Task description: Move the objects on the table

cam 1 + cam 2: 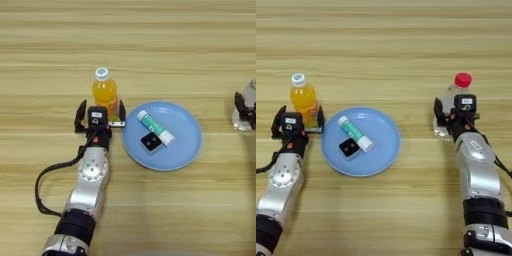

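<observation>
Left hand [100, 116] spread wide beside the orange-drink bottle [105, 92]; right hand [456, 117] grips the red-capped clear bottle [456, 97]. Labels unreadable.

The table [150, 45] is light brown wood, with darker grain lines that run across the picture. The plate [185, 145] is plain light blue, without pattern. On the plate, the stick tube [155, 128] is white with a green middle band, and the small square block [150, 143] is black with two small dots side by side on its face. The small bottle [105, 92] holds bright orange drink and has a white cap with a bluish mark on top. The other bottle [448, 107] is clear with a red cap. Both arms are silver-grey metal, and the left gripper [100, 116] and the right gripper [456, 112] have black fingers. A black cable [42, 185] hangs beside the left arm.
</observation>
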